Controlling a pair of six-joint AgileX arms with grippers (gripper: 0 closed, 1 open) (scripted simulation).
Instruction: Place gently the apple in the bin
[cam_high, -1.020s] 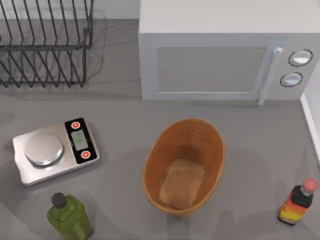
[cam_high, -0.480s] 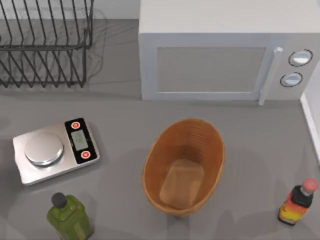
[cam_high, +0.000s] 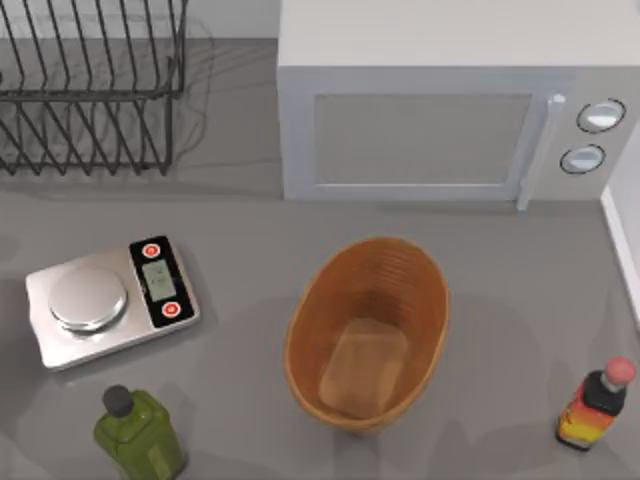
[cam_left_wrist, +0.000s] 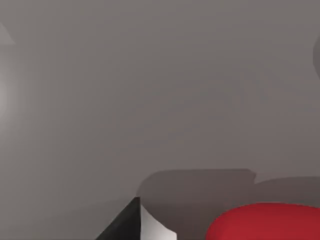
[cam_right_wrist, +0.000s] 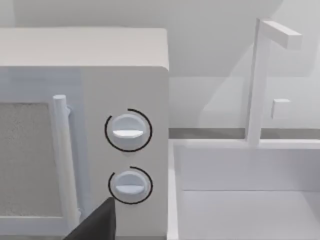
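The bin (cam_high: 366, 330) is open above; bare bench (cam_high: 520, 330) at its 3 o'clock, microwave (cam_high: 440, 100) at 12.

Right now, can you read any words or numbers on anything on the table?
No text reads clearly.
Silver kitchen scale: its small screen is blank and its two red round buttons carry marks too small to read.
Red-capped sauce bottle: its orange and yellow label is too blurred.
White microwave: its two knobs bear no legible marks.

The bin (cam_high: 366, 335) sits between the scale (cam_high: 108, 300) and sauce bottle (cam_high: 596, 402).
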